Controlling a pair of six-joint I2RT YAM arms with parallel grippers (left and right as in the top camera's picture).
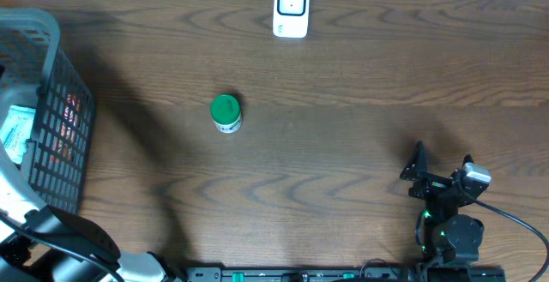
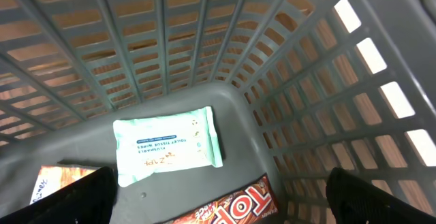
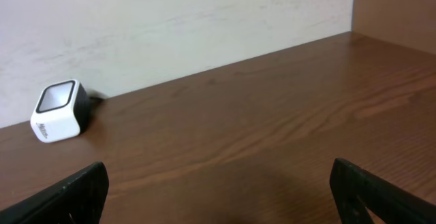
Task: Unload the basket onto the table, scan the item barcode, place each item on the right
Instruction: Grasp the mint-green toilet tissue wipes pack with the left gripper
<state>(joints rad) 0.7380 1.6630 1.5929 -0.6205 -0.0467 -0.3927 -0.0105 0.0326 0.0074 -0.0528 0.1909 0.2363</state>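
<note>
A white barcode scanner point(image 1: 291, 9) with a dark window stands at the table's far edge and shows at the left in the right wrist view point(image 3: 60, 111). A small jar with a green lid point(image 1: 226, 113) stands upright mid-table. My left gripper point(image 2: 221, 191) is open, hanging inside the grey basket point(image 2: 204, 33) above a pale green wipes pack point(image 2: 167, 144) and a red-brown chocolate bar point(image 2: 225, 207). An orange packet point(image 2: 51, 182) lies partly hidden behind the left finger. My right gripper point(image 1: 443, 158) is open and holds nothing, well above the table at the front right point(image 3: 218, 183), facing the scanner.
The grey mesh basket point(image 1: 51, 76) takes up the table's left edge, with my left arm point(image 1: 60, 239) reaching in from the front. A pale wall runs behind the scanner. A black cable point(image 1: 515, 222) trails from the right arm.
</note>
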